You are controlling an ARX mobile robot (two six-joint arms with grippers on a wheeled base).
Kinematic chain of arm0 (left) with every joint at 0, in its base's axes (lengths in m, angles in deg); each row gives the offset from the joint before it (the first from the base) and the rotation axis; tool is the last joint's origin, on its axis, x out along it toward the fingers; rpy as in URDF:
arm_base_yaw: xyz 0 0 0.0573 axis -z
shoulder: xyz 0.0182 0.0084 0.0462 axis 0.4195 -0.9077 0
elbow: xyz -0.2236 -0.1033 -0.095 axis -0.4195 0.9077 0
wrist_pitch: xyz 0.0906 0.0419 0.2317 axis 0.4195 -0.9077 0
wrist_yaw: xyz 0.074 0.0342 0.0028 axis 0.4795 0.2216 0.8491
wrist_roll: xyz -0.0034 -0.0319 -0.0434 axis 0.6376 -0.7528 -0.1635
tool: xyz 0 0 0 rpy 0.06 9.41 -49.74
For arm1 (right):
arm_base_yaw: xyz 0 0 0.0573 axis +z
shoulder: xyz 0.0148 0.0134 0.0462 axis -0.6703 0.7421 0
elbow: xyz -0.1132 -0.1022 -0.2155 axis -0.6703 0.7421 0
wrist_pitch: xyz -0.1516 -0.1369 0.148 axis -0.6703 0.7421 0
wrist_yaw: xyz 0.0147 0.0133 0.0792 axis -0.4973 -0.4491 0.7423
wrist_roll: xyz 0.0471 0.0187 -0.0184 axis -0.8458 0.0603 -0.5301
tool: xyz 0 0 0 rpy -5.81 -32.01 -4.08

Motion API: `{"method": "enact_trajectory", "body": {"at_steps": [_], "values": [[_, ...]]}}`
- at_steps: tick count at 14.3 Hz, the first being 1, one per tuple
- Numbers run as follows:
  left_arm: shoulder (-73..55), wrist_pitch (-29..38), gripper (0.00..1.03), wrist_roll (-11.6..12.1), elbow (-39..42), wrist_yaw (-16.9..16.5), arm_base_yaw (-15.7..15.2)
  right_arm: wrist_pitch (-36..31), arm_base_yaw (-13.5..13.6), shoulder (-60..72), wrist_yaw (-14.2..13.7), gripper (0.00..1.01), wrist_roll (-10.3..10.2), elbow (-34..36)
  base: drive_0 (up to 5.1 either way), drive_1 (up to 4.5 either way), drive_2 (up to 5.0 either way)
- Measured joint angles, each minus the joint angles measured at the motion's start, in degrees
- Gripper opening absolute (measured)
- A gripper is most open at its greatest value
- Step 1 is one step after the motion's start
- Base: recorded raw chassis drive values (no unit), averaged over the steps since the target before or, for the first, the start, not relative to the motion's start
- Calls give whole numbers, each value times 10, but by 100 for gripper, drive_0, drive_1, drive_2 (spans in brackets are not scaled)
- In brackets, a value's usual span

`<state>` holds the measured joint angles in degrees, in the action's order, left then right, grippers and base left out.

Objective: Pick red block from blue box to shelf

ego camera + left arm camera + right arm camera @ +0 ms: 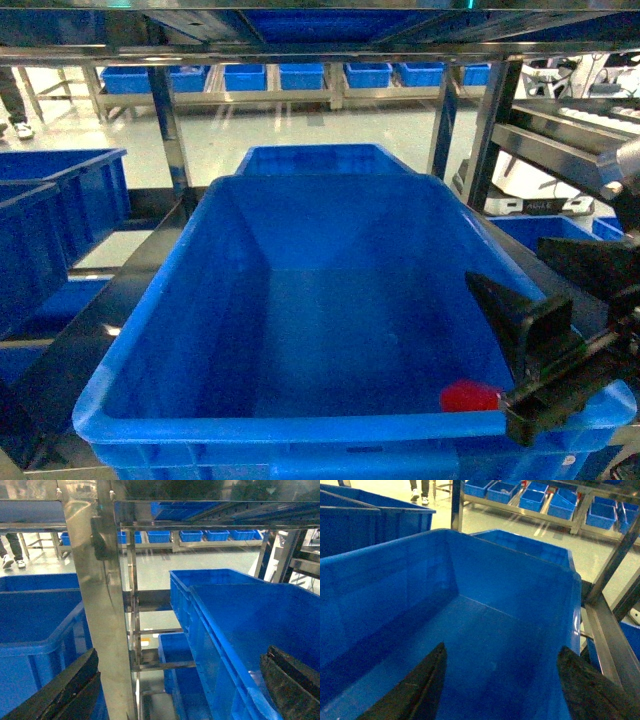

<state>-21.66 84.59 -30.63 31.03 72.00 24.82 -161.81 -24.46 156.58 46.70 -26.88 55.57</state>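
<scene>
Small, bright red block (pixel 470 396): likely light, rigid plastic, probably slick, hardly fragile; best pinched across two opposite flat sides, though edges blur here and exact faces cannot be told. Lies on the floor of the blue box (pixel 300 430), in the near right corner, close to the front wall. Right claw (pixel 540 345) hovering over that corner just inside the right rim, fingers spread wide, nothing between them; block just below and slightly left of the fingertips, apparently not touching. Unseen from the right wrist camera. Left claw (pixel 175 690) also open and empty, outside the box beside a shelf (pixel 102 605) upright.
</scene>
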Motion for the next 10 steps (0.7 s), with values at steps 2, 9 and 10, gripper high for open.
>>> {"method": "enact_trajectory", "body": {"at_steps": [2,9,10], "values": [[0,0,98,0,0,0,0,2,20,-75,-8,93,-18,45,0,0,0],[0,0,98,0,0,0,0,426,4,-823,-83,98,-101,164,0,0,0],[0,0,98,0,0,0,0,479,0,-908,-121,98,-104,166,0,0,0]]}}
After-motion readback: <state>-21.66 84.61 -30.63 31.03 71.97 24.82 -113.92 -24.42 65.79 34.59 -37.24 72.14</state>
